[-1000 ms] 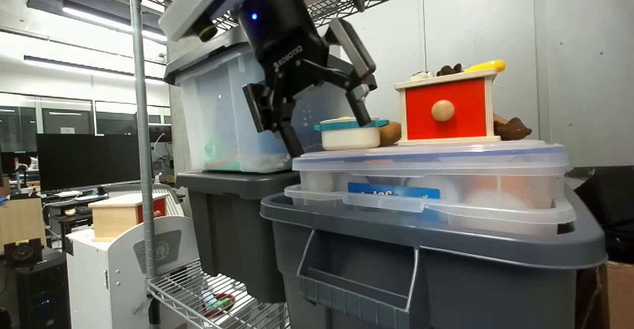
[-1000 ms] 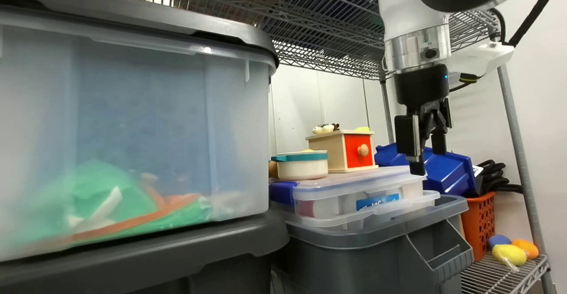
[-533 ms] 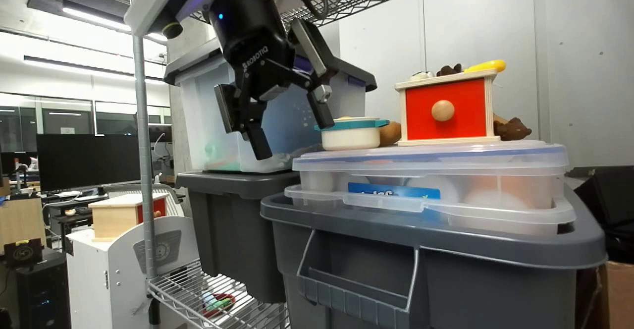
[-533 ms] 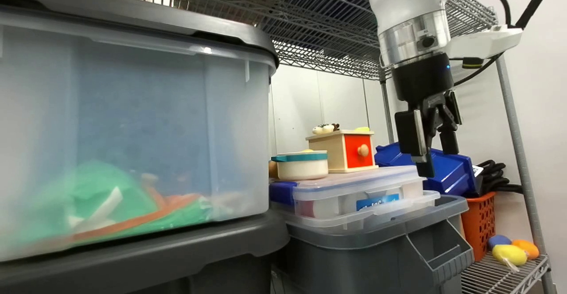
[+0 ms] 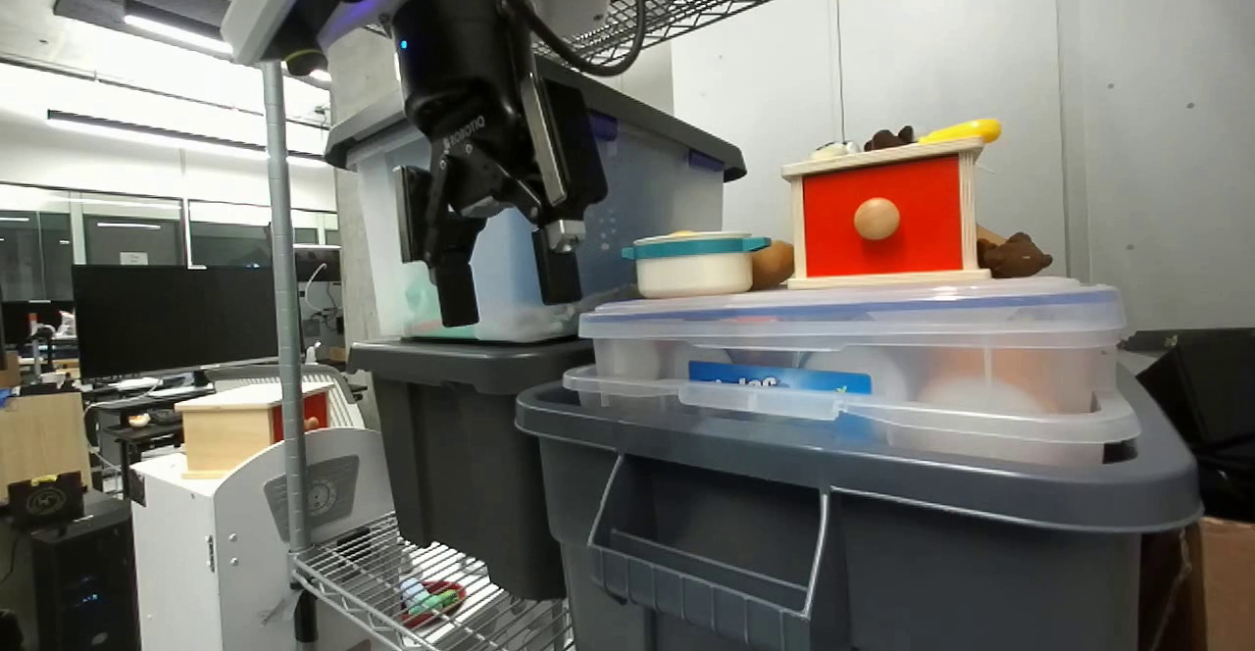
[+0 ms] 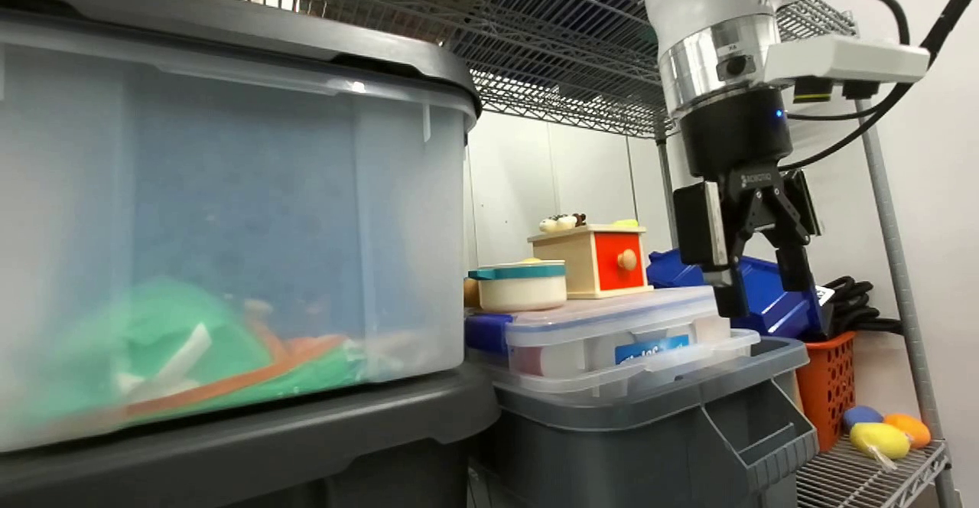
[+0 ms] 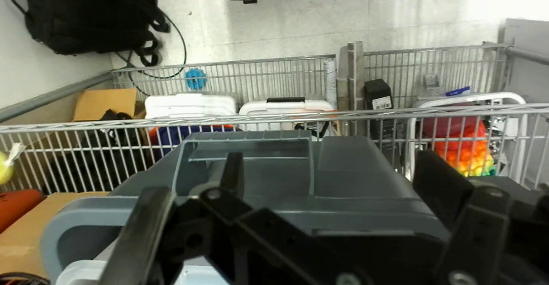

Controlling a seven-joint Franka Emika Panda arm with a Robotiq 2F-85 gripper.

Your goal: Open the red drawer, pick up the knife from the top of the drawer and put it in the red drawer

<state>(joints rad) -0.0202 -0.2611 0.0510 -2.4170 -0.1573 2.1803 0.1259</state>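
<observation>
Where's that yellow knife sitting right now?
In an exterior view, the yellow knife lies on top of the red drawer, toward the right end, just right of a dark brown lump.

I see a clear box (image 5: pixel 853 331). A white pot (image 5: pixel 693 275) sits on the box, and under the box I see a big gray bin (image 5: pixel 931 553).

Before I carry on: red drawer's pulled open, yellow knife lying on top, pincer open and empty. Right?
Not quite: the red drawer is shut, as both exterior views show. The rest stands: the yellow knife lies on top, the pincer is open and empty.
</observation>
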